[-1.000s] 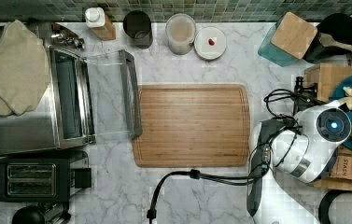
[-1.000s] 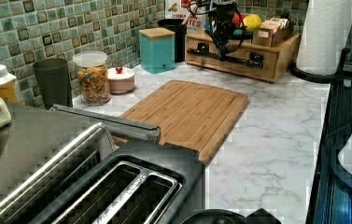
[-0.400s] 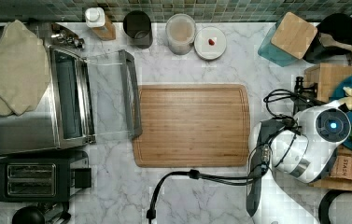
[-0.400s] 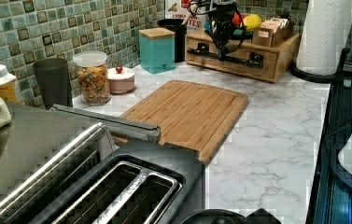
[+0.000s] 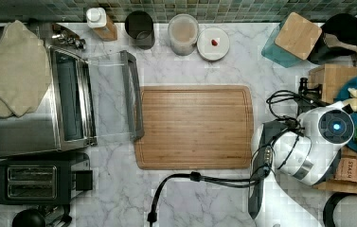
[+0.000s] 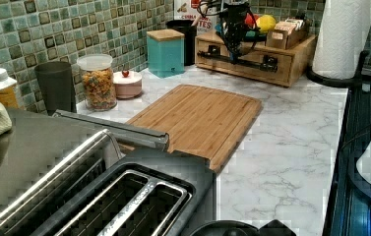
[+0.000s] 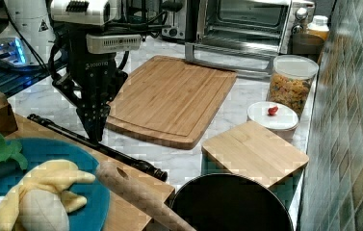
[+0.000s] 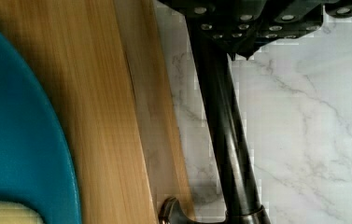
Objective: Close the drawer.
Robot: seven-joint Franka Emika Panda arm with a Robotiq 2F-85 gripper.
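Observation:
The drawer (image 6: 281, 73) is in the front of a light wooden box at the far end of the left view, with a long black bar handle (image 6: 252, 62) across it. My gripper (image 6: 235, 53) points down at that handle. In the right view its fingers meet in a point at the bar (image 7: 121, 156), gripper (image 7: 95, 134) shut. The wrist view shows the gripper (image 8: 246, 49) on the counter side of the handle (image 8: 225, 140), beside a pale wooden strip (image 8: 155, 140) of the drawer. I cannot tell how far the drawer stands out.
A blue plate (image 7: 49, 159) with plush fruit lies on the box. A bamboo cutting board (image 5: 195, 126) fills the counter's middle, and a toaster oven's open door (image 5: 114, 97) lies beyond it. Jars, a teal box (image 5: 292, 40) and a paper towel roll (image 6: 343, 37) stand around.

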